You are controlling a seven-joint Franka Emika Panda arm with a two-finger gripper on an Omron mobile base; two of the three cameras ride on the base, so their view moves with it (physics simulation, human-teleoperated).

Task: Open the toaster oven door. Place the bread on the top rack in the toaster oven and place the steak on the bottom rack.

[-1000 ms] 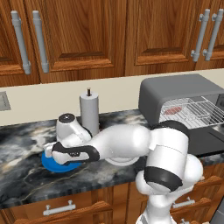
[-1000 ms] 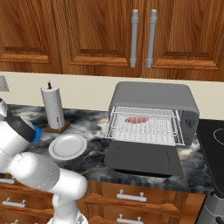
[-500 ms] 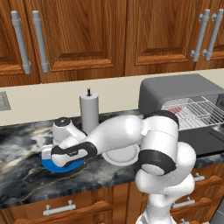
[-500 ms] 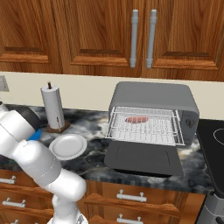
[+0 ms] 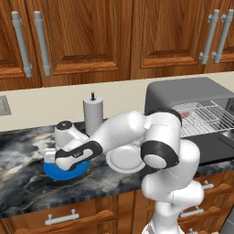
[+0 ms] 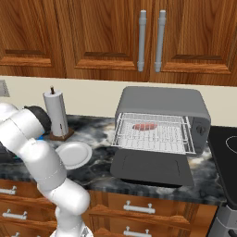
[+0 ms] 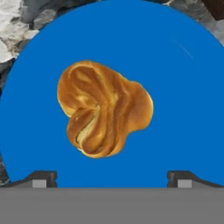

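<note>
On the dark marbled stone countertop [image 5: 27,178], a round blue plate [image 7: 183,109] holds the small lumpy golden-brown bread [image 7: 103,114]. Right above it hangs the robot's claw [image 7: 112,178], its two dark tips spread wide and touching nothing. Beside the blue plate sit a round white plate [image 6: 74,155] and a white paper-towel roll [image 6: 56,113]. Farther along, the big gray boxy toaster oven [image 6: 159,104] has its dark flat door [image 6: 152,167] folded down. Inside, the flat pink-red steak [image 6: 144,126] lies on a silver wire rack [image 6: 155,134].

The dark marble countertop [image 6: 99,173] has a blue plate [image 5: 64,171] toward its left end. A white plate [image 6: 74,154], a paper-towel roll [image 6: 57,114] and the toaster oven [image 6: 162,109] sit further right.
</note>
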